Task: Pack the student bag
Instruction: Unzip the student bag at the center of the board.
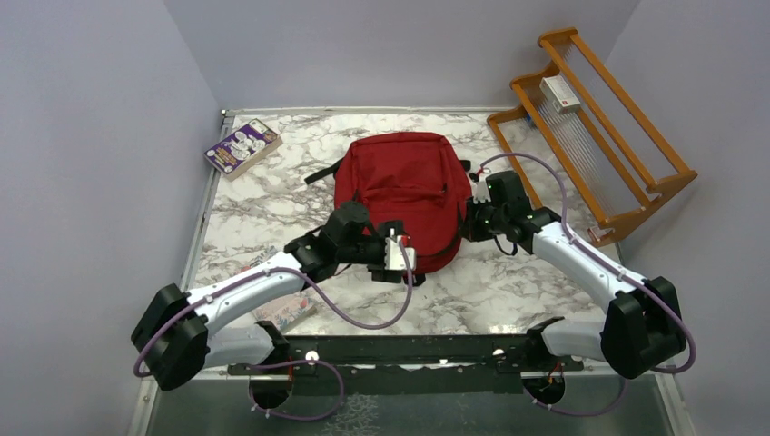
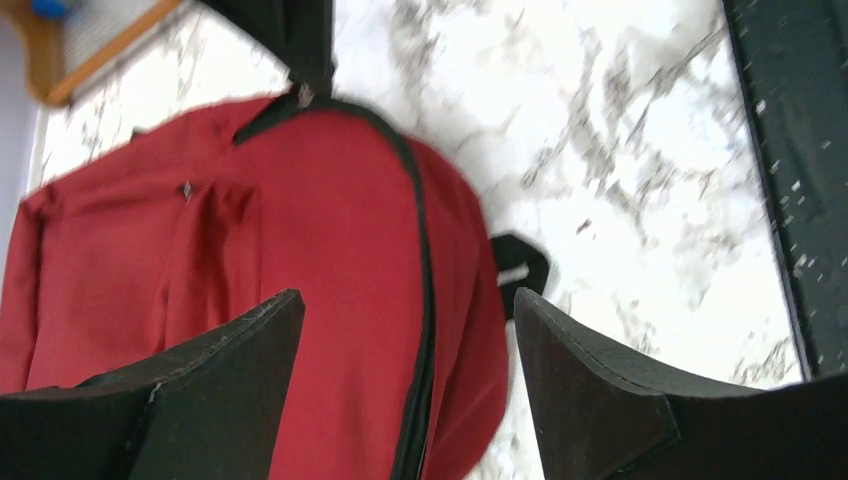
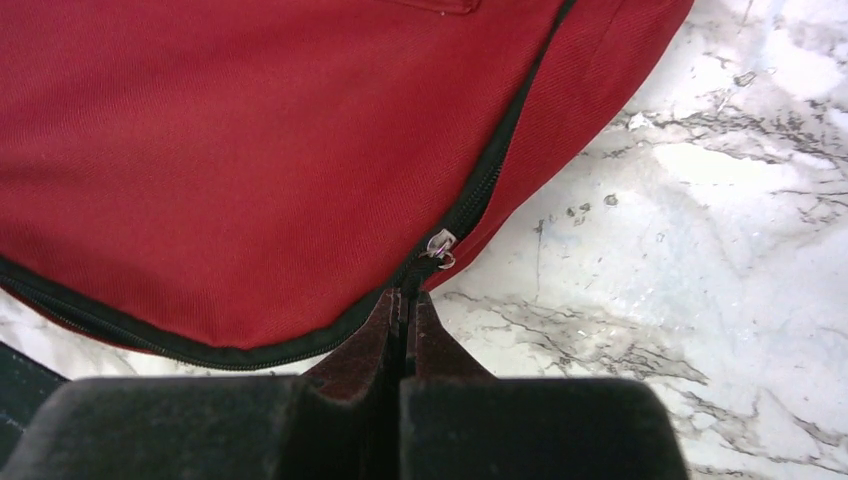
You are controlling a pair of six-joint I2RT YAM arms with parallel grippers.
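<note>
Our left gripper (image 2: 408, 300) hangs with jaws apart over the near edge of the red bag (image 1: 399, 182), which lies flat in the middle of the table (image 1: 263, 204). We should pin the fabric there while the right gripper (image 3: 405, 300), its jaws clamped on the zip pull (image 3: 440, 246), draws it straight along the track.

Plain, evenly lit lavender-grey walls (image 1: 91, 136) close in on three sides of a white, grey-veined marble-patterned table (image 1: 508, 291), with an orange-brown wooden rack (image 1: 636, 173) at its far right corner.
</note>
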